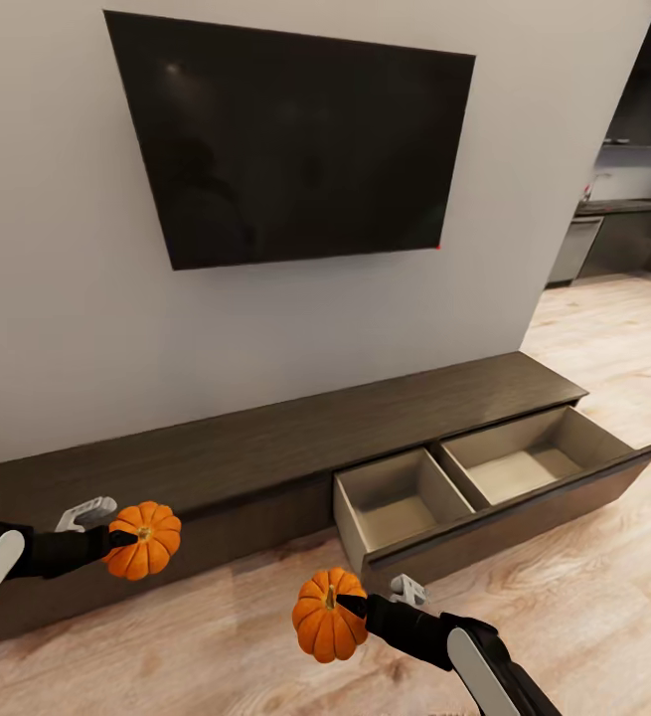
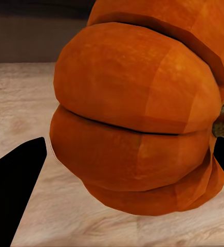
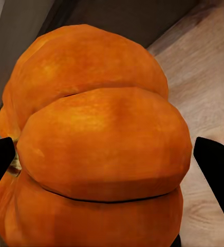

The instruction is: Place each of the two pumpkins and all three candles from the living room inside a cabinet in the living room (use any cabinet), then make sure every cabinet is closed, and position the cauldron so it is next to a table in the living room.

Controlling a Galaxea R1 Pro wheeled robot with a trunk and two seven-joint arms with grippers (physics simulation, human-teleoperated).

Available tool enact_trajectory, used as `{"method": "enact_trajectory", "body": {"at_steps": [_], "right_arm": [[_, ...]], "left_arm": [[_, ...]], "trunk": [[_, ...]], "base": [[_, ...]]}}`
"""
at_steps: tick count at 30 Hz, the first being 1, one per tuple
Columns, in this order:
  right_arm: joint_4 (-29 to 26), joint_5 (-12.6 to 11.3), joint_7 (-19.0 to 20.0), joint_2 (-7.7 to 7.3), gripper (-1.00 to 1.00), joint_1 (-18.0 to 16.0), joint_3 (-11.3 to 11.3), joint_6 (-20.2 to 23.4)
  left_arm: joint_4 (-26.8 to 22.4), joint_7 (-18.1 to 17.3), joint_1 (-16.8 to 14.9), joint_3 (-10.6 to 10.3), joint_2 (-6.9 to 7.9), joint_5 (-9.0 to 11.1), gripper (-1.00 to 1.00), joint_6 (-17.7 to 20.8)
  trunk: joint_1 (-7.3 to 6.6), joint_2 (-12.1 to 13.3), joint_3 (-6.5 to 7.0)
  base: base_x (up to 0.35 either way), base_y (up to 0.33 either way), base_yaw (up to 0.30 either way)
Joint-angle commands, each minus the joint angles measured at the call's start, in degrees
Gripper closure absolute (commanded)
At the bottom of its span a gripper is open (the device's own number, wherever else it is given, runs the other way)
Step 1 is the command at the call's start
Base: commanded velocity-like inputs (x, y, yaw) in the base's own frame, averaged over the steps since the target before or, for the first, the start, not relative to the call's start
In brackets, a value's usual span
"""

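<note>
I hold two ribbed orange pumpkins. One pumpkin is in my left gripper, which is shut on it in front of the cabinet's left end. The other pumpkin is in my right gripper, shut on it above the floor just before the open drawer. The long, low dark-brown cabinet runs along the wall. Its right drawer is pulled out, showing two pale tan compartments with nothing in them. Candles, cauldron and table are out of view.
A black TV hangs on the white wall above the cabinet. Light wood plank floor spreads in front and to the right. The dark kitchen counter lies far right, past the wall's corner.
</note>
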Motion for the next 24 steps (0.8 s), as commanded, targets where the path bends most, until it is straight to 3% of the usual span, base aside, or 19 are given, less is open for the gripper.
{"method": "enact_trajectory", "body": {"at_steps": [1, 24], "right_arm": [[0.0, -0.2, 0.0, -0.04, 1.00, -0.1, 0.1, 0.2], [0.1, -0.2, 0.0, -0.04, 1.00, -0.1, 0.1, 0.2]], "left_arm": [[0.0, -0.6, 0.0, 0.1, 0.01, -0.3, 1.00, 0.2], [0.0, -0.6, 0.0, 0.1, 0.01, -0.3, 1.00, 0.2]], "trunk": [[-0.01, 0.0, -0.08], [-0.01, 0.0, -0.72]], "base": [[0.000, 0.000, -0.259], [0.006, -0.025, -0.260]]}}
